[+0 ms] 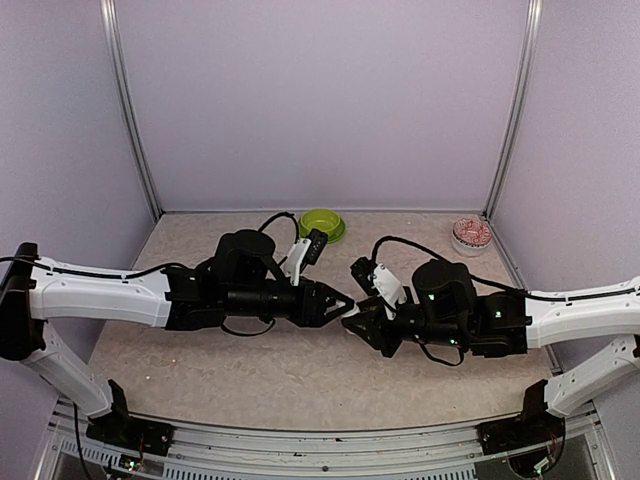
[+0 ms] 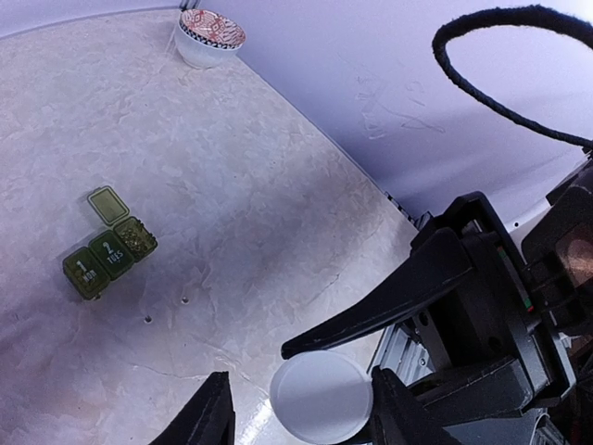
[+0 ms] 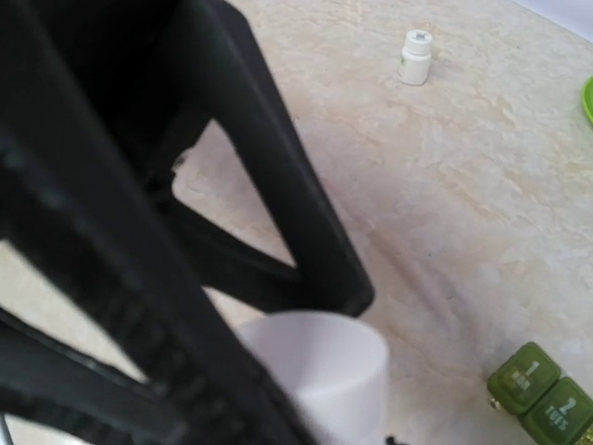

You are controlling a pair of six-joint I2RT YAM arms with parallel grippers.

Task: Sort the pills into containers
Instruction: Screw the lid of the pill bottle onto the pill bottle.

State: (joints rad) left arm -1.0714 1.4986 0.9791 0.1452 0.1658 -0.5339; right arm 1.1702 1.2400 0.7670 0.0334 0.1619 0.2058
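My right gripper (image 1: 352, 322) is clamped on a small white plastic bottle (image 3: 324, 366), midair. My left gripper (image 2: 306, 410) has its fingers apart, straddling the bottle's round end. The dark green three-compartment pill box (image 2: 109, 252) sits on the pale marbled table (image 2: 278, 185), one lid open.

We count one dark green pill box (image 2: 108, 252) with three compartments, two loose pills (image 2: 184, 299), two small white bottles, a near bottle (image 3: 320, 371) and a far bottle (image 3: 416, 56), and two bowls, a lime green bowl (image 1: 320, 224) and a red-patterned bowl (image 2: 211, 35).
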